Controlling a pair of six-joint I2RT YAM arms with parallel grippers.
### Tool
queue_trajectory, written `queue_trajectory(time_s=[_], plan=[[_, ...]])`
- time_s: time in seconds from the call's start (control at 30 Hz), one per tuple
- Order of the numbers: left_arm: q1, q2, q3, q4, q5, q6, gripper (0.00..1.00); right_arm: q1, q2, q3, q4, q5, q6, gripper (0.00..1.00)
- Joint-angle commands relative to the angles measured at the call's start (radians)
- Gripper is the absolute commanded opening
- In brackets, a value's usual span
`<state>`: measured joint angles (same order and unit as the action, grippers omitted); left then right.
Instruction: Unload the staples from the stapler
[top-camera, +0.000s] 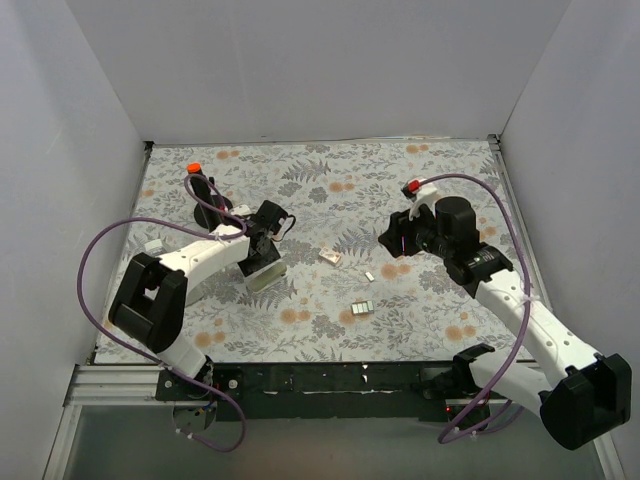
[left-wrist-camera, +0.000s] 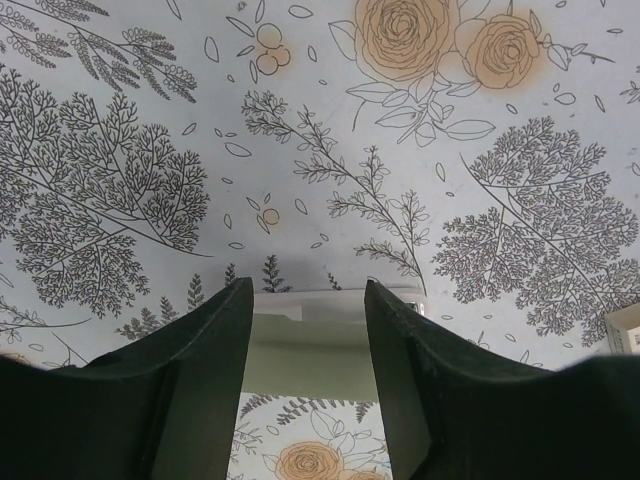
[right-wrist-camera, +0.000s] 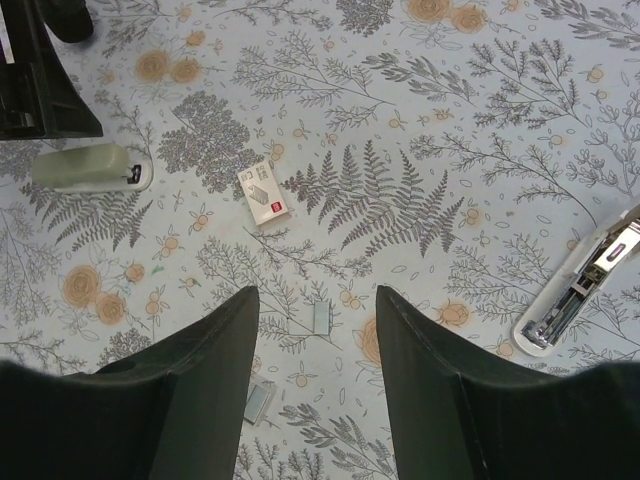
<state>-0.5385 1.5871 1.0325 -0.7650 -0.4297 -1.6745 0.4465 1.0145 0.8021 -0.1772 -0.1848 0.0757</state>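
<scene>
The stapler (top-camera: 265, 273), grey-beige on a white base, lies on the flowered mat under my left gripper's (top-camera: 263, 252) tips. In the left wrist view it (left-wrist-camera: 305, 345) shows between and past the spread fingers of that gripper (left-wrist-camera: 307, 285), which is open. It also shows in the right wrist view (right-wrist-camera: 88, 167). Short silvery strips of staples (top-camera: 362, 308) lie on the mat, one more further up (top-camera: 369, 275). My right gripper (top-camera: 392, 238) is open and empty, above one strip (right-wrist-camera: 321, 318); another strip (right-wrist-camera: 257, 400) lies nearer. Its tips (right-wrist-camera: 315, 290) touch nothing.
A small white-pink block (top-camera: 330, 257) lies mid-mat, also in the right wrist view (right-wrist-camera: 265, 192). A white opened stapler body with a silvery channel (right-wrist-camera: 580, 290) lies at that view's right. A black bottle with an orange cap (top-camera: 197, 183) stands back left. White walls enclose the mat.
</scene>
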Motion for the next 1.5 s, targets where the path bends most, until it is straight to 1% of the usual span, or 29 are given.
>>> queue_trajectory(time_s=[0.0, 0.07, 0.23, 0.4, 0.5, 0.57, 0.6, 0.67, 0.7, 0.73, 0.77, 0.83, 0.87, 0.93, 0.97, 1.0, 1.03, 1.07, 1.17, 1.33, 1.47], plan=[[0.003, -0.019, 0.005, 0.027, 0.015, 0.033, 0.48, 0.001, 0.012, -0.004, 0.045, -0.056, -0.001, 0.58], [0.003, -0.029, -0.012, 0.052, 0.069, 0.045, 0.48, 0.006, 0.030, 0.003, 0.050, -0.090, -0.004, 0.59], [0.003, -0.059, -0.049, 0.096, 0.166, 0.091, 0.45, 0.047, 0.067, 0.026, 0.059, -0.104, -0.017, 0.59], [0.003, -0.068, -0.058, 0.138, 0.241, 0.156, 0.39, 0.144, 0.093, 0.026, 0.091, -0.116, -0.072, 0.59], [0.003, -0.079, -0.037, 0.142, 0.252, 0.176, 0.38, 0.219, 0.124, 0.025, 0.133, -0.117, -0.082, 0.60], [0.003, -0.099, -0.012, 0.142, 0.227, 0.188, 0.40, 0.279, 0.159, 0.025, 0.156, -0.096, -0.117, 0.60], [0.003, -0.107, 0.000, 0.138, 0.208, 0.193, 0.40, 0.299, 0.174, 0.022, 0.200, -0.084, -0.125, 0.61], [0.003, -0.130, 0.043, 0.118, 0.139, 0.199, 0.45, 0.351, 0.219, 0.014, 0.249, -0.073, -0.177, 0.60], [0.003, -0.139, 0.058, 0.110, 0.115, 0.202, 0.53, 0.369, 0.234, 0.008, 0.310, -0.073, -0.207, 0.60], [0.003, -0.145, 0.078, 0.096, 0.089, 0.200, 0.57, 0.382, 0.264, 0.003, 0.344, -0.079, -0.240, 0.60], [0.006, -0.162, 0.112, 0.069, 0.048, 0.199, 0.61, 0.408, 0.278, -0.001, 0.369, -0.090, -0.319, 0.60], [0.011, -0.182, 0.145, 0.049, 0.032, 0.199, 0.65, 0.422, 0.324, 0.003, 0.439, -0.107, -0.381, 0.61], [0.021, -0.193, 0.170, 0.035, 0.028, 0.199, 0.75, 0.423, 0.344, 0.029, 0.450, -0.148, -0.420, 0.61], [0.034, -0.231, 0.185, 0.026, 0.031, 0.199, 0.83, 0.423, 0.422, 0.074, 0.432, -0.198, -0.465, 0.62], [0.050, -0.243, 0.192, 0.021, 0.037, 0.200, 0.87, 0.423, 0.455, 0.106, 0.411, -0.250, -0.482, 0.62], [0.061, -0.271, 0.199, 0.020, 0.058, 0.202, 0.96, 0.423, 0.487, 0.162, 0.394, -0.269, -0.500, 0.62], [0.072, -0.282, 0.202, 0.018, 0.071, 0.200, 0.98, 0.423, 0.549, 0.196, 0.377, -0.292, -0.505, 0.62], [0.101, -0.292, 0.202, 0.013, 0.089, 0.200, 0.98, 0.423, 0.579, 0.219, 0.346, -0.347, -0.513, 0.62], [0.161, -0.329, 0.209, 0.000, 0.157, 0.199, 0.98, 0.423, 0.670, 0.281, 0.324, -0.421, -0.550, 0.62], [0.233, -0.371, 0.187, -0.014, 0.268, 0.203, 0.98, 0.423, 0.789, 0.359, 0.306, -0.447, -0.612, 0.64], [0.278, -0.400, 0.156, -0.017, 0.315, 0.219, 0.98, 0.429, 0.852, 0.413, 0.265, -0.450, -0.651, 0.65]])
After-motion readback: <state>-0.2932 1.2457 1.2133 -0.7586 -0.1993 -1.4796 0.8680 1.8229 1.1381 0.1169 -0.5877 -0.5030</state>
